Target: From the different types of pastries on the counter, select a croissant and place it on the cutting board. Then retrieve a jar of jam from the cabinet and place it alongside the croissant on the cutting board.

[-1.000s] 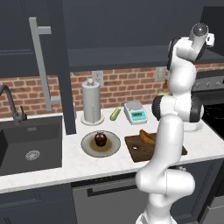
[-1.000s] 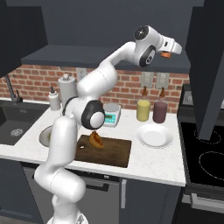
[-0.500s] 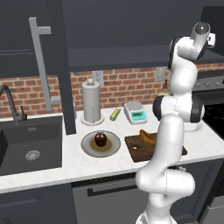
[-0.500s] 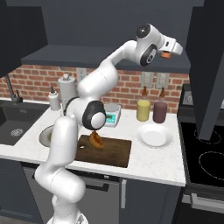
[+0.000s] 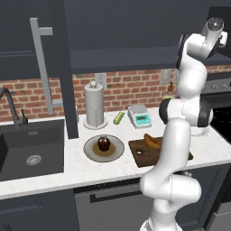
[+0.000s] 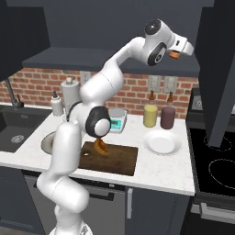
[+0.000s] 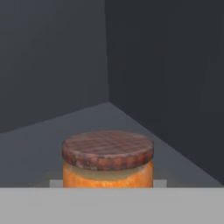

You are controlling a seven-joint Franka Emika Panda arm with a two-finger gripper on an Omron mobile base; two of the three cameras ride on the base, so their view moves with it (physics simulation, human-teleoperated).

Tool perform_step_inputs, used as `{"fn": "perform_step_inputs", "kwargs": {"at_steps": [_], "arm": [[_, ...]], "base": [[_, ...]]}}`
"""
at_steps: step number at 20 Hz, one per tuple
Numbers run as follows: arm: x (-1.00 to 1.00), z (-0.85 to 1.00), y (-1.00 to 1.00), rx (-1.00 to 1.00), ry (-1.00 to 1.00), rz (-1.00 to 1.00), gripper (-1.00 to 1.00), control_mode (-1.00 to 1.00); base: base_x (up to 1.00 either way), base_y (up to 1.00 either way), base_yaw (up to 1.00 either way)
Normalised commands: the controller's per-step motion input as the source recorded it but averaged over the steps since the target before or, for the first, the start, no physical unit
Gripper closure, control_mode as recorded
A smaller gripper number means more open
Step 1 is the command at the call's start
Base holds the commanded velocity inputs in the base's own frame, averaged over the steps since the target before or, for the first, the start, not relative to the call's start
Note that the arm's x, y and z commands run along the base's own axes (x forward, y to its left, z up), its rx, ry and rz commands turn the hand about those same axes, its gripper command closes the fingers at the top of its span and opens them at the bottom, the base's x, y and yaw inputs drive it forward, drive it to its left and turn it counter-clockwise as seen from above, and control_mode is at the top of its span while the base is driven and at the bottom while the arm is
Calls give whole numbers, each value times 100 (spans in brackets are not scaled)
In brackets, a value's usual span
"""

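Sitting low and centred in the hand view, an orange jam jar with a brown checked lid (image 7: 107, 159) rests inside the dark cabinet, the gripper's (image 6: 173, 54) jaws closed around it.

One croissant (image 5: 152, 140), one jam jar (image 7: 107, 159), one cutting board (image 6: 124, 158), two plates (image 6: 161, 142) (one holding a muffin (image 5: 103, 144)), two bottles (image 6: 150, 114).

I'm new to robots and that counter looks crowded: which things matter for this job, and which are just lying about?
Part of the job:
croissant
cutting board
jam jar
gripper

Just lying about:
paper towel roll
kitchen scale
empty white plate
two bottles
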Motion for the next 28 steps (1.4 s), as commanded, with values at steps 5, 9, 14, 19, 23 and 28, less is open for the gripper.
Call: {"fn": "perform_step_inputs", "kwargs": {"at_steps": [5,9,14,19,23,28], "arm": [[-51,9,0,0,-4,0,100,-100],[-70,2,0,0,-13,0,100,-100],[-71,0,0,0,-17,0,100,-100],[-43,0,15,-2,-18,0,100,-100],[-24,0,34,-7,-19,0,100,-100],[-31,4,33,-5,-7,0,100,-100]], "base": [[0,0,0],[0,0,0],[0,0,0],[0,0,0],[0,0,0],[0,0,0]]}}
